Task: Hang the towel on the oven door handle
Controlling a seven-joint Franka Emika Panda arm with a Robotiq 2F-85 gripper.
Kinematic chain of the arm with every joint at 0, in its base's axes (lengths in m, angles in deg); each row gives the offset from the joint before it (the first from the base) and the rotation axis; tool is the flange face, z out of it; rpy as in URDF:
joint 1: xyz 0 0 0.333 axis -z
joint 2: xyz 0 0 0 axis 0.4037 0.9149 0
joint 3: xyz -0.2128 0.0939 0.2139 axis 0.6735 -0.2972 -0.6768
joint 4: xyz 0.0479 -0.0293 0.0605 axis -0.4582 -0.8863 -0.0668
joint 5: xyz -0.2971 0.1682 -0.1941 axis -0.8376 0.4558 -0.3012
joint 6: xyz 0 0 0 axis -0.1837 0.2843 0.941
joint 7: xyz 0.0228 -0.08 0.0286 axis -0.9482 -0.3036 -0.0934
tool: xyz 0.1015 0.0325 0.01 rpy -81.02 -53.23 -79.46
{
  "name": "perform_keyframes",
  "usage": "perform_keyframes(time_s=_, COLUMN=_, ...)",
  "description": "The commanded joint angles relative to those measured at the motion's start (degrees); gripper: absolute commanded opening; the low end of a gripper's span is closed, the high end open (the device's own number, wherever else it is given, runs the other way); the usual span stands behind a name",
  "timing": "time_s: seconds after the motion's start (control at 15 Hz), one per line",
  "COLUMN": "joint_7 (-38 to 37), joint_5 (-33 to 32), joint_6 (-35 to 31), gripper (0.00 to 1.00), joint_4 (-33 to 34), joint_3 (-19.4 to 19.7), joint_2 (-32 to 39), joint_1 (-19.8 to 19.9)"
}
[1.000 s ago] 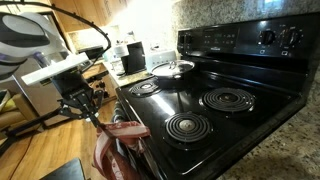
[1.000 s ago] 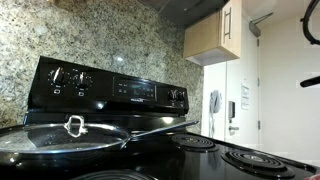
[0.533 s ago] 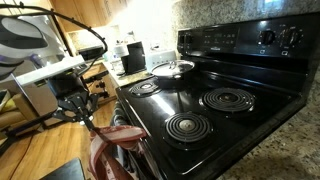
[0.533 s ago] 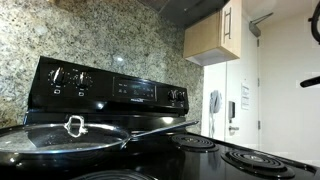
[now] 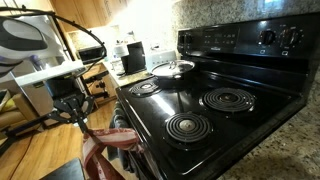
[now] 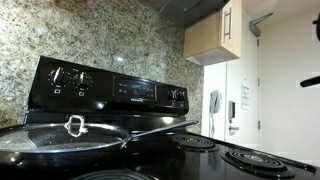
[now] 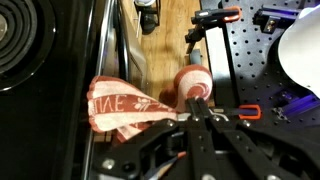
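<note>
Towel (image 7: 122,106) lay bunched across the oven door handle (image 7: 127,55) at the front of the range (image 5: 215,125), one gathered end running back into the claw (image 7: 190,118). Claw fingers were clamped on that end. Judgement: the grip held the cloth over the bar so both sides could balance before release; uneven drape risked slipping.
</note>
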Motion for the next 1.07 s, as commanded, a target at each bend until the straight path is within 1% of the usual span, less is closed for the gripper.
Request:
perform_keyframes(time_s=0.0, joint_7=5.0, joint_5=3.1, joint_6=1.0, gripper=0.0, joint_4=3.8, joint_3=5.3, joint_2=0.2, joint_1=3.5)
perform_keyframes(time_s=0.27, joint_7=3.9, joint_5=6.1, joint_6=0.5, gripper=0.0, joint_4=9.8, joint_3=10.7, joint_2=2.5, joint_1=9.3)
perform_keyframes(time_s=0.4, joint_7=3.0, joint_5=7.2, joint_6=0.3, gripper=0.0, joint_4=12.0, joint_3=11.8, joint_2=3.8, joint_1=11.5)
perform_keyframes(time_s=0.47, joint_7=3.8, joint_5=5.9, joint_6=0.0, gripper=0.01, joint_4=8.8, joint_3=10.5, joint_2=1.2, joint_1=11.0)
perform_keyframes(time_s=0.6, joint_7=3.8, joint_5=6.5, joint_6=0.0, gripper=0.01, joint_4=10.5, joint_3=11.3, joint_2=2.4, joint_1=12.3)
perform_keyframes(time_s=1.0, joint_7=3.7, joint_5=6.8, joint_6=0.0, gripper=0.0, joint_4=10.8, joint_3=11.0, joint_2=3.2, joint_1=12.3)
